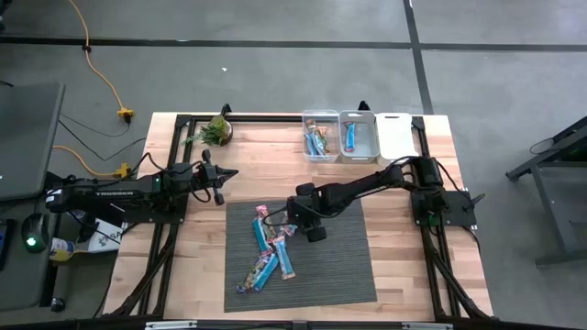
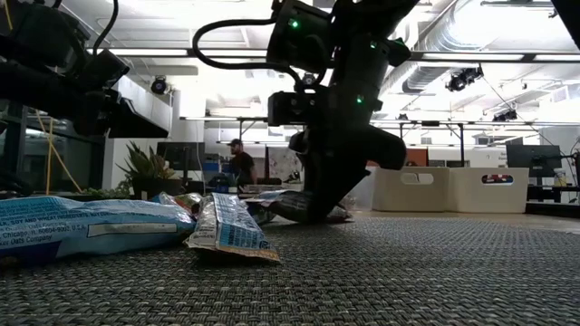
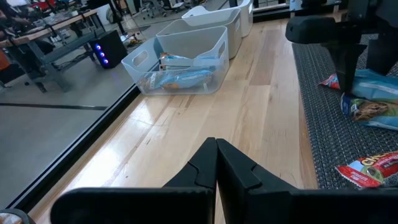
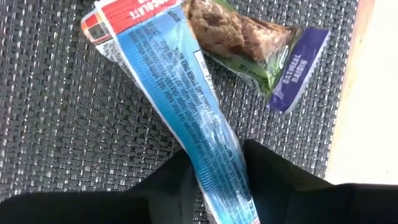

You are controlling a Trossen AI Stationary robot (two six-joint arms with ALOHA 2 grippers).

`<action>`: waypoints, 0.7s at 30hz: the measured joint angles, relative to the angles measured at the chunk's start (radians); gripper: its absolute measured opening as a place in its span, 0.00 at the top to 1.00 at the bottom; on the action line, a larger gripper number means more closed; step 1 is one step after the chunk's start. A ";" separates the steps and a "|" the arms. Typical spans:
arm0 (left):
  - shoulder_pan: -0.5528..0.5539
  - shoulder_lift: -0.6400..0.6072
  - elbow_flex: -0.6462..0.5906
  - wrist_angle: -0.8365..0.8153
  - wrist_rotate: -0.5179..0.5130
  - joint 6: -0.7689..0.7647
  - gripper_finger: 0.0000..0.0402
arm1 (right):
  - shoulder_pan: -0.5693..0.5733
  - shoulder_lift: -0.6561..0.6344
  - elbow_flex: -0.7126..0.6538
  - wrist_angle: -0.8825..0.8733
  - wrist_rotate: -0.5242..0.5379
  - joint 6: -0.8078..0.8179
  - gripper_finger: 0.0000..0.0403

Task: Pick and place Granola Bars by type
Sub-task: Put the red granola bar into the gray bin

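Grey woven mat (image 1: 303,247) is where your bars are from above: a loose scatter of granola bars (image 1: 271,257) on its left half, blue and pink wrappers mostly. Your right gripper (image 1: 295,218) is reaching over the top of that scatter from the right side of the wooden table (image 1: 404,183). Your left gripper (image 1: 220,181) is parked off the mat on the left, near the little plant (image 1: 218,129). At the back edge you've got three bins (image 1: 358,136); the left two each hold some bars.

Low down at table height, the right gripper (image 2: 317,213) is down on the mat among the bars, with a blue bar (image 2: 82,226) lying big in the foreground.

From your left wrist camera, the left fingers (image 3: 236,171) are pressed together with nothing in them, hovering over bare wood.

From the right wrist camera, a blue bar (image 4: 186,106) runs right between the dark fingers (image 4: 280,171), which sit close on both sides of it. It looks pinched, though the wrapper still lies on the mat. A green oatmeal raisin bar (image 4: 261,46) lies touching its far end.
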 joint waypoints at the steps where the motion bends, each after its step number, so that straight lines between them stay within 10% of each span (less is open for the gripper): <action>1: 0.000 0.000 0.000 0.000 0.000 0.000 1.00 | 0.001 -0.001 -0.001 0.002 0.007 0.014 0.74; 21: 0.000 0.000 0.000 0.000 0.000 0.000 1.00 | -0.025 -0.023 0.321 0.055 -0.010 0.220 0.82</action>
